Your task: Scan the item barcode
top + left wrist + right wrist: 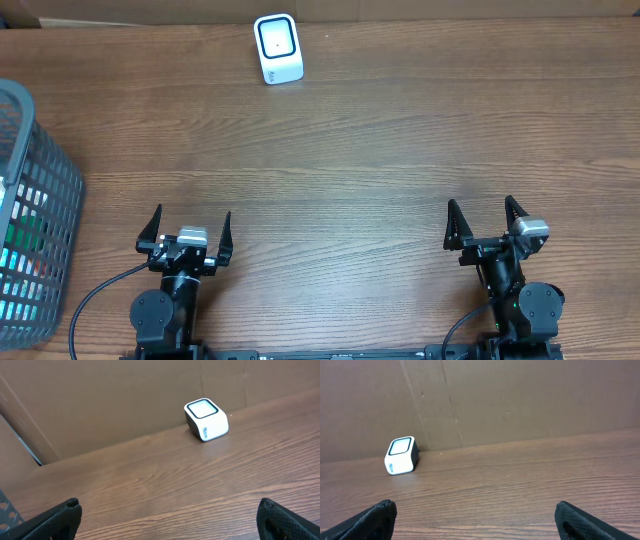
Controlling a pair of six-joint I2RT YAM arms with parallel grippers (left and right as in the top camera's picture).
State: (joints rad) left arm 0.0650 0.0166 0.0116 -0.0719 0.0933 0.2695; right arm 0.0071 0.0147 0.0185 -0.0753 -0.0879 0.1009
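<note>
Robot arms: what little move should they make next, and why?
Probably the left gripper should swing toward the grey basket at the table's left edge. Both it and the right gripper are open and empty, the white scanner stands alone at the far edge, and the only items seem to lie inside that basket.

Wooden table (380, 150) with white scanner (278, 48), grey basket (52, 205)
</note>
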